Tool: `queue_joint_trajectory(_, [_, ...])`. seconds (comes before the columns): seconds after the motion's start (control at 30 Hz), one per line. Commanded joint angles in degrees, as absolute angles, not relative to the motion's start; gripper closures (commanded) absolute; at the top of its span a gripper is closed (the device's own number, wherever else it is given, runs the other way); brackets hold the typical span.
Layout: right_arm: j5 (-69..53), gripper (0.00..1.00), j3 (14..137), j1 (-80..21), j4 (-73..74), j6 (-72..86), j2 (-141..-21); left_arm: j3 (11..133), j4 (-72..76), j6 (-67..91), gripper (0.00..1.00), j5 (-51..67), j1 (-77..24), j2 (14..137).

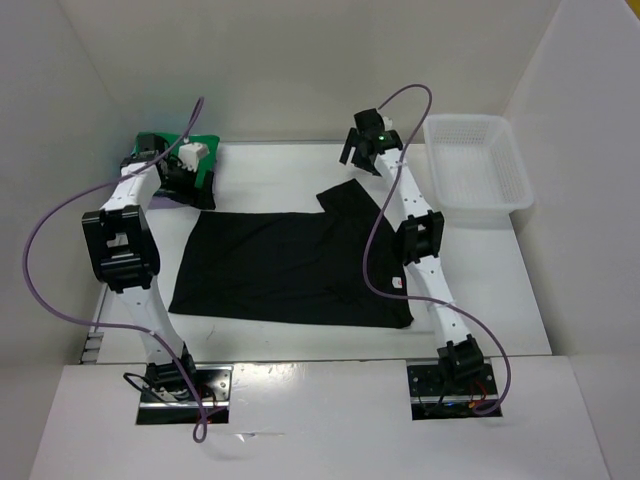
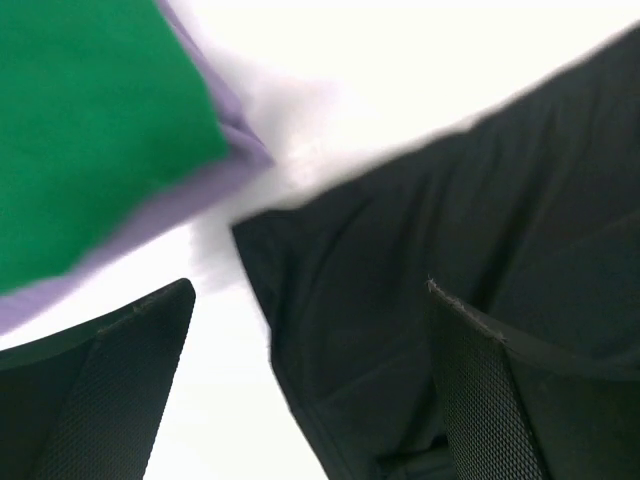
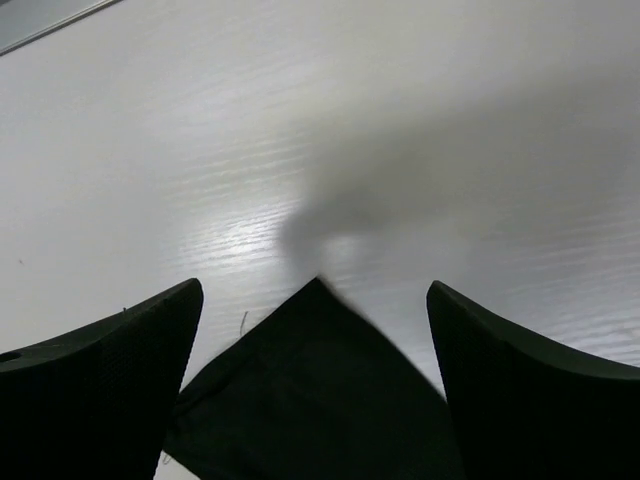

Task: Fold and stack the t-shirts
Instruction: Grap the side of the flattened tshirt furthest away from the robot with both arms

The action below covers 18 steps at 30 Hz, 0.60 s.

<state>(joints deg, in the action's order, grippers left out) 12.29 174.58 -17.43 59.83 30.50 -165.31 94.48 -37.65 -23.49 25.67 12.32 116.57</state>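
Observation:
A black t-shirt (image 1: 290,265) lies spread flat in the middle of the table. A folded green t-shirt (image 1: 200,142) sits at the back left on a lavender one (image 2: 150,215). My left gripper (image 1: 188,178) hangs open beside that pile. In the left wrist view its fingers (image 2: 100,390) straddle the black shirt's (image 2: 450,200) near corner, holding nothing. My right gripper (image 1: 362,152) is open above the back of the table. In the right wrist view a pointed corner of the black shirt (image 3: 310,400) lies below and between its fingers (image 3: 520,390), apart from them.
A white plastic bin (image 1: 478,170) stands at the back right. White walls close in the table on the left, back and right. Purple cables loop off both arms.

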Motion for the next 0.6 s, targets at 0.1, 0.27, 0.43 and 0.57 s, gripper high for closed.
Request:
queue_joint_trajectory(0.1, [9.6,0.08,178.8,-17.3,61.8,26.8,-165.6,99.0,-37.2,-18.7,0.0,25.8,12.8,119.0])
queue_joint_trajectory(0.27, [8.0,0.14,175.6,-17.3,63.8,27.4,-167.5,97.1,-36.6,-17.9,0.0,20.8,12.1,119.5])
queue_joint_trajectory(0.43, [7.6,0.17,173.1,-18.6,65.0,27.9,-169.4,93.8,-36.5,-19.7,0.0,14.2,8.8,117.6])
queue_joint_trajectory(0.57, [11.6,0.17,174.2,-21.5,65.7,27.9,-170.5,93.8,-36.5,-19.2,0.0,15.2,8.8,117.1])
